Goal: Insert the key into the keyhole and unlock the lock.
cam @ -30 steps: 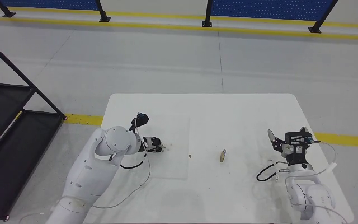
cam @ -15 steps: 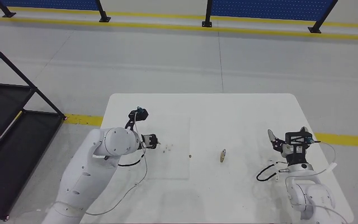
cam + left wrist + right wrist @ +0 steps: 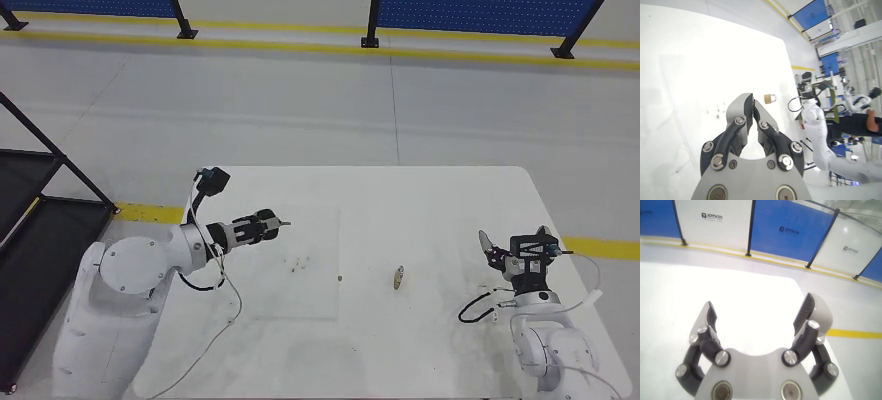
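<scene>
On the white bench [image 3: 430, 200], a small brass lock [image 3: 399, 277] with a silver shackle stands upright, about midway between the two arms. It sits just off the right edge of a pale, thin mat [image 3: 300, 300] that covers the bench's left-centre.

The left gripper [image 3: 272, 222] hangs over the far part of the mat, pointing toward the robot's right. Its dark pads are pressed almost together. A thin silvery sliver, which seems to be the key [image 3: 284, 222], pokes out from between the tips. In the left wrist view, the gripper [image 3: 753, 101] points toward the lock [image 3: 769, 98], which stands well apart from the tips and slightly to one side, with its shackle turned upward. The key is clear of the lock.

A few tiny dark specks [image 3: 298, 264] dot the mat between the left gripper and the lock, closer to the gripper.

The right gripper [image 3: 513, 241] rests near the bench's right edge, well apart from the lock. In its own wrist view, the gripper [image 3: 759, 306] has its ribbed fingers spread wide, with only bare bench between them.
</scene>
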Available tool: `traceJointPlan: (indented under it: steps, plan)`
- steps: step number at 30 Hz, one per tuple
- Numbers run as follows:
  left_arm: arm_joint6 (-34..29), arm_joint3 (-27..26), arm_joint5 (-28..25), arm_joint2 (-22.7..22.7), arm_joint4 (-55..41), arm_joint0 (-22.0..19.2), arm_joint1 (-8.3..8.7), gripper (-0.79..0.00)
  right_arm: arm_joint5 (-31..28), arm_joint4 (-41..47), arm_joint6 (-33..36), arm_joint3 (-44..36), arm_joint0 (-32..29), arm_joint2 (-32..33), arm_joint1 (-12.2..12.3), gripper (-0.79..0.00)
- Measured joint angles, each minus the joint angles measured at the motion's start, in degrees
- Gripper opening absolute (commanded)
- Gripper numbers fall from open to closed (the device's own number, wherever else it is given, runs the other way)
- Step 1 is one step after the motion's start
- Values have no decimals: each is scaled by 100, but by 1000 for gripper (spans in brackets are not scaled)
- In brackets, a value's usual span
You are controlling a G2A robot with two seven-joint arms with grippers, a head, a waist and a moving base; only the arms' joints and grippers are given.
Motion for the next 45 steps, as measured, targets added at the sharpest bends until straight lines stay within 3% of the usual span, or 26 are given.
traceJointPlan:
  steps: [4,9,18,25,34,45]
  plan:
    - [-300,466,-750,-500,-1478,311,-7,-785,0,0,0,0,0,0,0,0]
    - [-610,1097,-1542,-682,-2470,506,-1,-785,0,0,0,0,0,0,0,0]
    - [-1395,2162,-2325,-787,-3775,353,36,-785,0,0,0,0,0,0,0,0]
    - [-1962,2769,-2355,-612,-4343,53,68,-785,0,0,0,0,0,0,0,0]
    - [-1975,2797,-2359,-608,-4349,38,70,-785,-39,14,26,0,11,-5,2,0]
    - [-1975,2798,-2359,-608,-4349,38,70,-785,-1059,-660,1462,-1346,305,-297,57,0]
